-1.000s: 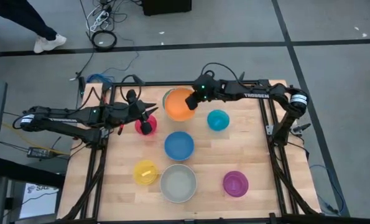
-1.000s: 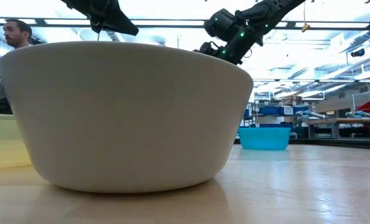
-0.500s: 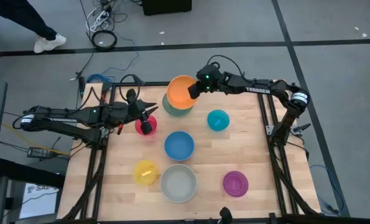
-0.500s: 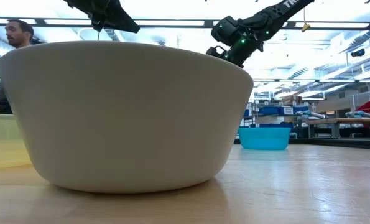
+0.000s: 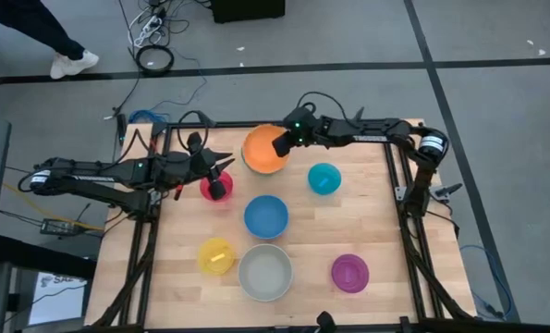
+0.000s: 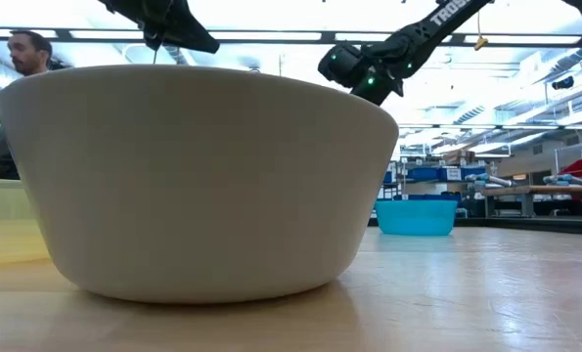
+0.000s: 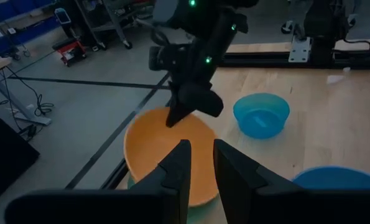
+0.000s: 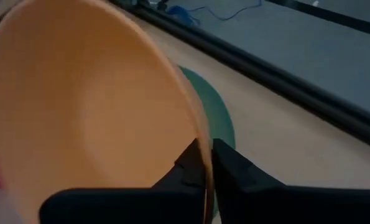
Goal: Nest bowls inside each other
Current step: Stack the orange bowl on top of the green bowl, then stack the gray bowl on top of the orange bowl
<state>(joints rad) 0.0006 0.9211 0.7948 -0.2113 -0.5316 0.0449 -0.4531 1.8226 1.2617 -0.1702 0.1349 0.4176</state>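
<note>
The orange bowl (image 5: 263, 151) is over the green bowl (image 8: 214, 118) at the table's far middle and hides most of it in the high view. My right gripper (image 5: 280, 143) is shut on the orange bowl. My left gripper (image 5: 221, 181) hovers open above the pink bowl (image 5: 210, 190) at the far left, with nothing between its fingers (image 7: 178, 165). The teal (image 5: 323, 178), blue (image 5: 266, 216), yellow (image 5: 216, 256), grey-white (image 5: 264, 273) and purple (image 5: 349, 273) bowls stand singly on their bases on the table. My right gripper pinches the orange bowl's rim (image 8: 200, 138) on the bowl's right side, one finger (image 8: 186, 167) inside the bowl and one outside. The fingers come slanting down from the table's right. The bowl tilts steeply, held above the green bowl.
In the low view the grey-white bowl (image 6: 193, 176) fills the foreground and hides most of the far bowls. A person (image 6: 22, 54) stands beyond the table's left. Bare wood (image 5: 385, 222) lies along the table's right side.
My right gripper first carried the orange bowl up and toward the far edge, leaving part of the green bowl bare. It then came down toward the near edge, and the orange bowl is now held over the green one and covers it.
</note>
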